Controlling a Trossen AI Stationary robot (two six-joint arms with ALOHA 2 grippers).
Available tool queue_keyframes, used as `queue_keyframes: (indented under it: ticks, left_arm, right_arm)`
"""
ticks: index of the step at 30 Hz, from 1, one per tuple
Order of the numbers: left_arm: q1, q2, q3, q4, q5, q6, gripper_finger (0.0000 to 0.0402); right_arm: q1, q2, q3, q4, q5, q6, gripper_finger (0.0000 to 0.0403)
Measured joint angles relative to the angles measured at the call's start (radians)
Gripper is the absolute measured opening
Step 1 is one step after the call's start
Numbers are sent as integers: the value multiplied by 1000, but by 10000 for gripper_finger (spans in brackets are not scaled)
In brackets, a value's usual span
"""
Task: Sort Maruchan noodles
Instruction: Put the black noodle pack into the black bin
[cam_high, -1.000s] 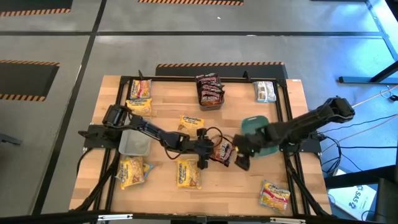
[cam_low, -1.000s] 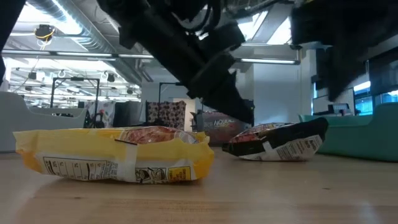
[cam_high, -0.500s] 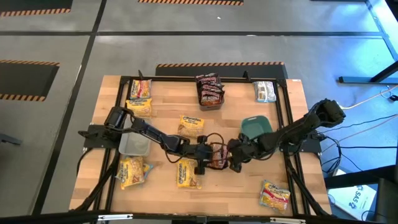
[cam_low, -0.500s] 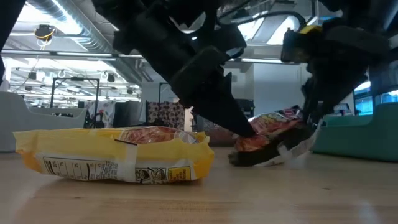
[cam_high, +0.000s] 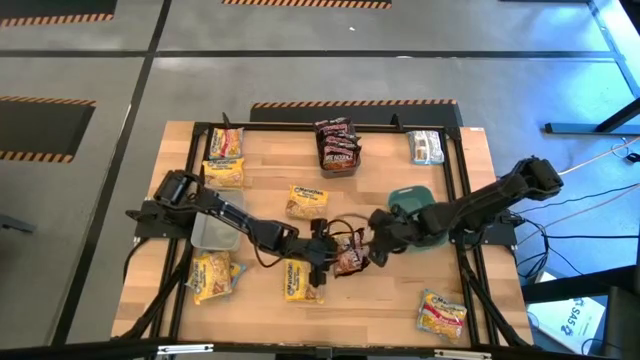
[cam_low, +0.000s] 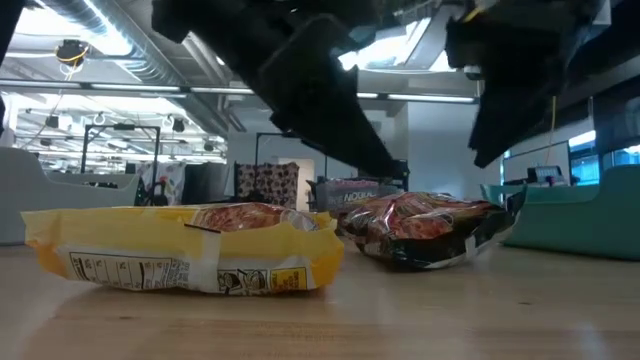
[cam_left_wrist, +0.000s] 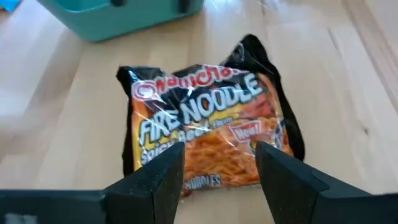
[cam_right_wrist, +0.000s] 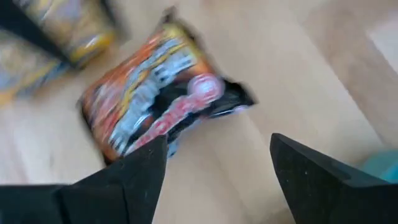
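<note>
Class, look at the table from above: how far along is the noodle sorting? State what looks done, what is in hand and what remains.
Done: dark packets stacked at the far edge, two yellow packets grouped at the far left. In hand: a Fire Noodle packet lies flat mid-table between the open left gripper and open right gripper; neither holds it. Left: scattered yellow packets, a silver-white packet.

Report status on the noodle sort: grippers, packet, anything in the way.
Left gripper open, over the dark Fire Noodle packet, not gripping. Right gripper open, beside the packet. Packet flat on the table. Teal dish close beside it.
</note>
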Motion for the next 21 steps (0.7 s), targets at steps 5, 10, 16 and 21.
queue_keyframes:
  ticks: [5, 10, 16, 21]
  left_arm:
    - [10, 58, 1, 5, 0, -2, 192]
    - [8, 84, 2, -11, -3, -35, 192]
    - [9, 90, 0, -21, 3, -45, 192]
    - [12, 90, 0, -19, 3, -48, 192]
  right_arm:
    - [-22, 20, -79, 157, -66, 77, 269]
    - [-22, 21, -179, 348, -91, 112, 269]
    - [-22, 21, -239, 512, -137, 137, 269]
    - [-21, 18, -240, 543, -200, 140, 269]
